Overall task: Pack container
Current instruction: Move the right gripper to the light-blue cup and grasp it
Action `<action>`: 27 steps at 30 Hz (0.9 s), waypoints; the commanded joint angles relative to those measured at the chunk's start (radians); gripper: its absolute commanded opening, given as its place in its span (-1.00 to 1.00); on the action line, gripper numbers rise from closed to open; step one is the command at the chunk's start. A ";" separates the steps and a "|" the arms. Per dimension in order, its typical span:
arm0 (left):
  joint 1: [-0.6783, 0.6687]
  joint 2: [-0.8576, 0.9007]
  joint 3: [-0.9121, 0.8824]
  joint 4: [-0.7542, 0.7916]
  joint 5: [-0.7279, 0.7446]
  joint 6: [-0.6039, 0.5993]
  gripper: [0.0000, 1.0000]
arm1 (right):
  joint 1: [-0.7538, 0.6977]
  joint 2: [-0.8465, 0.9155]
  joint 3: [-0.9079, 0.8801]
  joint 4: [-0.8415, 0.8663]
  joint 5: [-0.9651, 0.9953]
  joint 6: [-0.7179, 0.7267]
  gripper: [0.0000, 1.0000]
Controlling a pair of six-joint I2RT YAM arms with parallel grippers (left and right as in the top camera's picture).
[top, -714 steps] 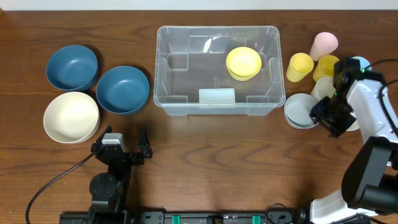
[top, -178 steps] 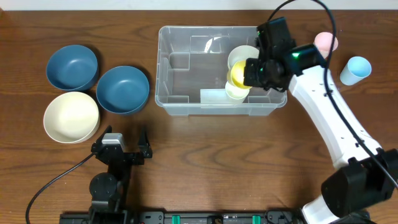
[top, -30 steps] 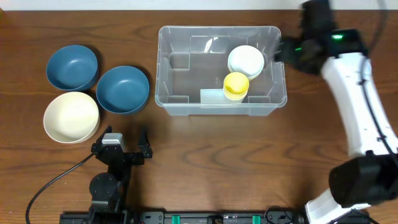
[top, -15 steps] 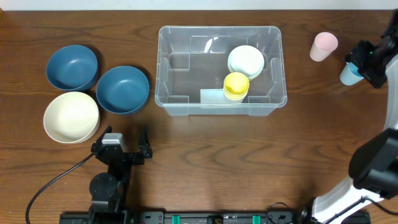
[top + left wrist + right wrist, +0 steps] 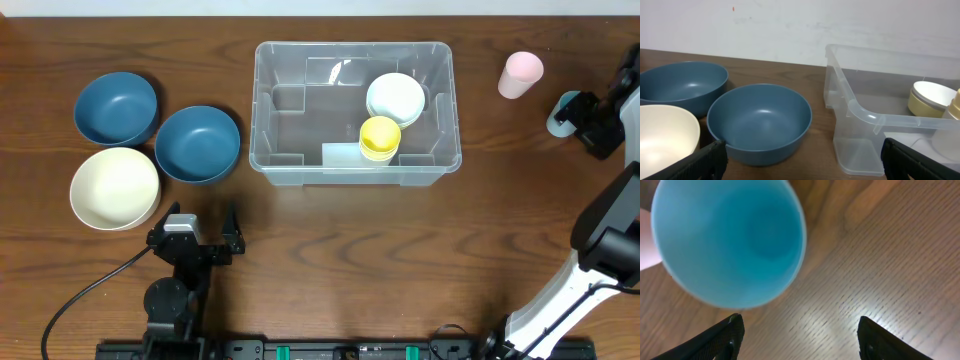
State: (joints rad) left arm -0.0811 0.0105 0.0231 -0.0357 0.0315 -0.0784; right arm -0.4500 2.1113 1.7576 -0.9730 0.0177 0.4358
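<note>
Right end effector (image 5: 799,342): fingers apart, empty, just short of a blue cup (image 5: 727,240) at the far right of the surface (image 5: 480,250).
Left end effector (image 5: 801,162): spread wide, idle, facing a blue bowl (image 5: 759,122).
Container (image 5: 352,46): mid-surface, upright, holding a white bowl (image 5: 396,97) and a yellow cup (image 5: 380,137). Probably light, thin-walled, slick and slightly flexible; best gripped at the rim.

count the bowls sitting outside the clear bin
3, all left of the container: one blue bowl at the far left, a second blue bowl beside the container, a cream bowl nearer the robot. Any nested inside these would be hidden.
</note>
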 commanded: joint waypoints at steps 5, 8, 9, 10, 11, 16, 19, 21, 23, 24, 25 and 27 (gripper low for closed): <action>0.004 -0.005 -0.019 -0.035 -0.005 0.006 0.96 | -0.015 0.010 0.010 0.026 -0.029 -0.031 0.47; 0.004 -0.005 -0.019 -0.035 -0.005 0.006 0.96 | -0.015 0.010 0.011 0.037 -0.073 -0.064 0.45; 0.004 -0.005 -0.019 -0.035 -0.005 0.006 0.96 | -0.015 0.010 0.011 0.041 -0.090 -0.072 0.47; 0.004 -0.005 -0.019 -0.035 -0.005 0.006 0.96 | -0.015 0.010 0.011 0.045 -0.106 -0.077 0.47; 0.004 -0.005 -0.019 -0.035 -0.005 0.006 0.96 | -0.015 0.010 0.011 0.049 -0.121 -0.083 0.47; 0.004 -0.005 -0.019 -0.035 -0.005 0.006 0.96 | -0.016 0.010 0.011 0.065 -0.167 -0.119 0.48; 0.004 -0.005 -0.019 -0.035 -0.005 0.006 0.96 | -0.025 0.010 0.011 0.071 -0.163 -0.104 0.48; 0.004 -0.005 -0.019 -0.035 -0.005 0.006 0.96 | -0.036 0.010 0.011 0.079 -0.164 -0.082 0.48; 0.004 -0.005 -0.019 -0.035 -0.005 0.006 0.96 | -0.048 0.010 0.011 0.087 -0.164 -0.072 0.47; 0.004 -0.005 -0.019 -0.035 -0.005 0.006 0.96 | -0.054 0.010 0.011 0.091 -0.164 -0.072 0.47; 0.004 -0.005 -0.019 -0.035 -0.005 0.006 0.96 | -0.058 0.010 0.011 0.093 -0.164 -0.073 0.47; 0.004 -0.005 -0.019 -0.035 -0.005 0.006 0.96 | -0.066 0.010 0.011 0.097 -0.164 -0.073 0.47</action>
State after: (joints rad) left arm -0.0811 0.0105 0.0231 -0.0357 0.0315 -0.0784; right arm -0.4953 2.1139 1.7576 -0.8806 -0.1390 0.3519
